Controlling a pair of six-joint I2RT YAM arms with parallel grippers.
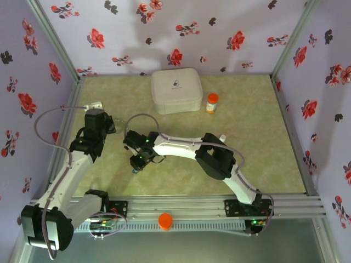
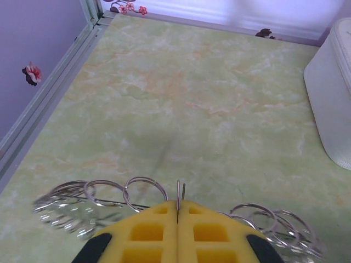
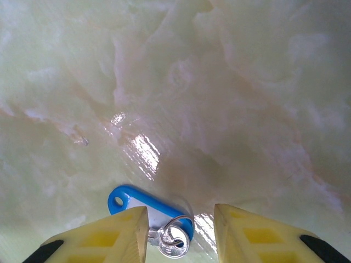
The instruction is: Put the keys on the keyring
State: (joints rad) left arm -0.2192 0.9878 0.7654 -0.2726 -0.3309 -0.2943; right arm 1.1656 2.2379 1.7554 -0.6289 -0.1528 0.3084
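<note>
The keyring (image 2: 178, 190) is a thin grey metal loop strung with several small rings. My left gripper (image 2: 177, 204) is shut on its wire, and the rings hang out to both sides of the yellow fingers, well above the table. In the top view that gripper (image 1: 109, 125) sits at the left of the table. One of the keys (image 3: 174, 244), small and silver on a blue tag (image 3: 137, 198), lies flat on the table. My right gripper (image 3: 180, 211) is open right over it, one finger on each side. The left finger covers part of the tag. In the top view the right gripper (image 1: 137, 163) points down at the blue tag (image 1: 135, 171).
A white square case (image 1: 176, 90) stands at the back middle, with an orange-capped pill bottle (image 1: 211, 103) beside it. The case's edge (image 2: 334, 93) is to the right of my left gripper. A small white cap (image 1: 222, 137) lies by the right arm. Walls close the left, back and right sides.
</note>
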